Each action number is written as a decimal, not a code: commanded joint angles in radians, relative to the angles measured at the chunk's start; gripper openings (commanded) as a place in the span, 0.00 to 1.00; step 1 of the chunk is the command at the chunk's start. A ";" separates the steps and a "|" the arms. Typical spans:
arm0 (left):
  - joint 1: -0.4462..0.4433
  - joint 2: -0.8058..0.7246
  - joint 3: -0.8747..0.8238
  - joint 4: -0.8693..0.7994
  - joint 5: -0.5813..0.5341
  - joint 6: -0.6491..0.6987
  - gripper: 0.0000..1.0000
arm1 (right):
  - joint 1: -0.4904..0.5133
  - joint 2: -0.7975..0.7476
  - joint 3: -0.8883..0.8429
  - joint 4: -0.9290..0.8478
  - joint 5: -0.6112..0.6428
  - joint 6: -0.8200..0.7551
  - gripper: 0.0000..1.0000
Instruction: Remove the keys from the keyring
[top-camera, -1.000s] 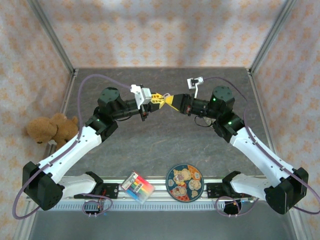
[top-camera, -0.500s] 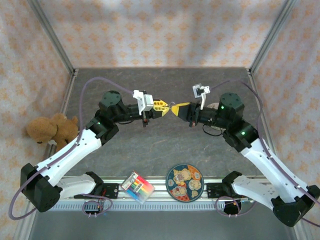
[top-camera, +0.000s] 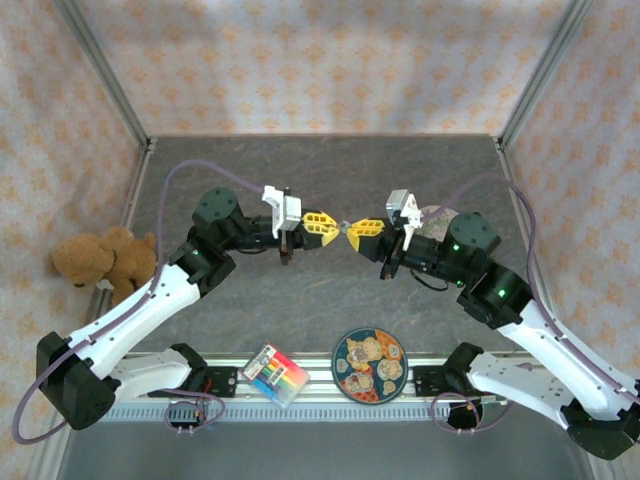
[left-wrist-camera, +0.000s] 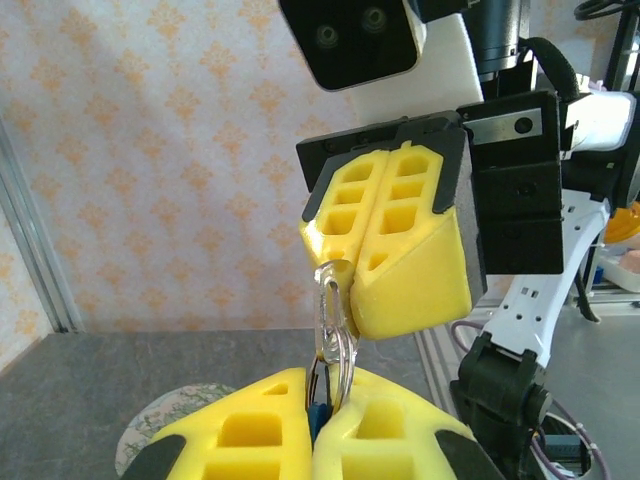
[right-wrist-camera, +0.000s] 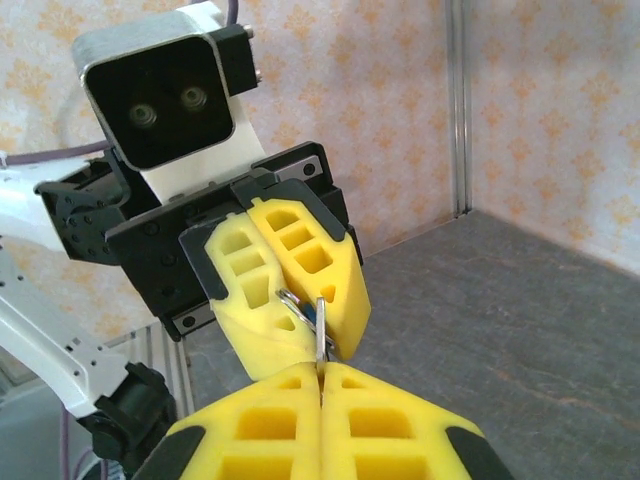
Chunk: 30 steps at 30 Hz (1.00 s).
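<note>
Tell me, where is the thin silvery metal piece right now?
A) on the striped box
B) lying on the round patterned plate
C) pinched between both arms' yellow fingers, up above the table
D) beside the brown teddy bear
C: the thin silvery metal piece bridges the gap between the left arm's yellow fingers and the right arm's yellow fingers, both sets closed on it in mid-air.

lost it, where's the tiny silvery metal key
Mid-air, top view's centre: tiny silvery metal key pinched by the right gripper, tip-to-tip with the left gripper.

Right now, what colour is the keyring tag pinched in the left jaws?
Blue: the keyring tag shows as a sliver, best in the left wrist view.
</note>
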 joint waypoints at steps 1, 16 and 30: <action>0.025 -0.044 0.001 0.132 -0.042 -0.073 0.00 | 0.025 -0.049 -0.017 -0.066 0.012 -0.087 0.00; 0.025 -0.028 0.035 0.078 0.005 -0.087 0.00 | 0.235 -0.040 -0.016 -0.162 0.128 -0.308 0.00; 0.028 -0.005 0.089 -0.039 0.046 -0.059 0.00 | 0.387 0.017 0.059 -0.322 0.281 -0.479 0.00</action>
